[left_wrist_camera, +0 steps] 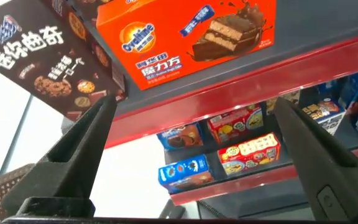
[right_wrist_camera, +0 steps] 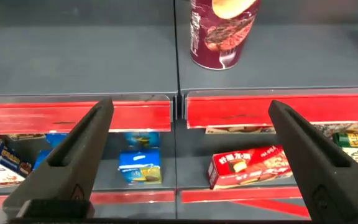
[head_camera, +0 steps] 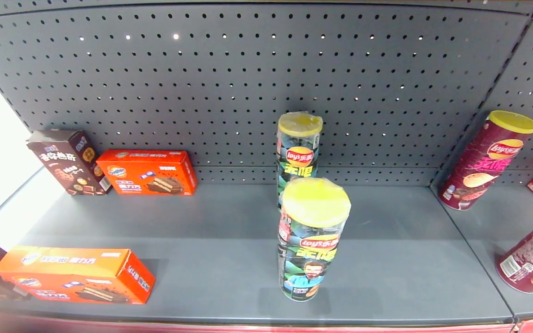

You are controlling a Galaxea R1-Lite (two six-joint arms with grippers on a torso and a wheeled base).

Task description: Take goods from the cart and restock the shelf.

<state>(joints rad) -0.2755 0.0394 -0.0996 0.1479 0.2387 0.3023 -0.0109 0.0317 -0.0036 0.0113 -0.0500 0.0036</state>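
So the goods sit on the grey metal shelf (head_camera: 201,240): a teal cardboard chip tube with a yellow lid (head_camera: 310,240) stands mid-shelf near the front edge, and a second teal tube (head_camera: 298,152) is right behind it by the pegboard back (head_camera: 248,83). The left gripper (left_wrist_camera: 194,104) hangs below the shelf's front left corner, fingers spread wide with nothing between them, looking up at the orange wafer box (left_wrist_camera: 185,37) and the dark brown cookie box (left_wrist_camera: 36,56) just beside it. That brown box is cut off at the frame edge in the head view. The right gripper (right_wrist_camera: 191,107) is wide open and empty too, in front of the red front strip (right_wrist_camera: 135,115), with a maroon chip tube (right_wrist_camera: 222,31) standing on the shelf past it, top cropped off.
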